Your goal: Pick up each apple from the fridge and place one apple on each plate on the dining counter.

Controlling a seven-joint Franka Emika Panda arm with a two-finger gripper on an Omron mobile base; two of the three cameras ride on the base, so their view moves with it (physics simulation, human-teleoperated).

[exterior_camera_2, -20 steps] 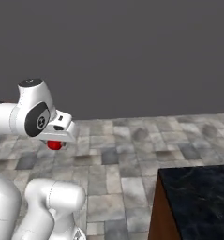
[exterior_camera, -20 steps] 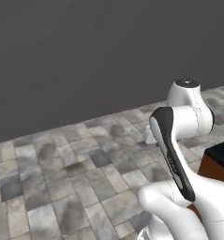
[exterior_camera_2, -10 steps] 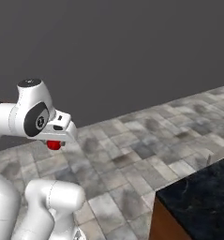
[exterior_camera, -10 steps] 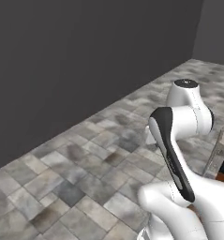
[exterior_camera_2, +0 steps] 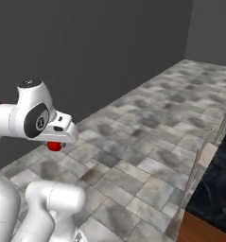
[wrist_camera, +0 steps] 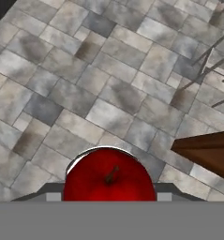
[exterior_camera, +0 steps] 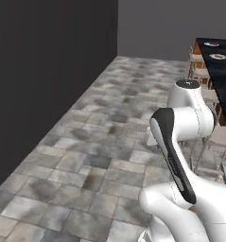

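Apple (wrist_camera: 109, 177), deep red and glossy, sits clamped between the jaws of the gripper (exterior_camera_2: 55, 144), filling the bottom centre of the hand view. It is round, so no long axis stands out; its short brown stem faces the hand camera. In the right base view the fruit shows as a small red ball tucked under the white hand, held high above the grey stone-tiled floor (exterior_camera_2: 147, 137). A dark grey wall (exterior_camera: 43, 75) runs along one side. In the left base view the dining counter (exterior_camera: 223, 78), black-topped, stands far off to the right, carrying two white plates (exterior_camera: 219, 56), with pale chairs (exterior_camera: 213, 137) beside it.
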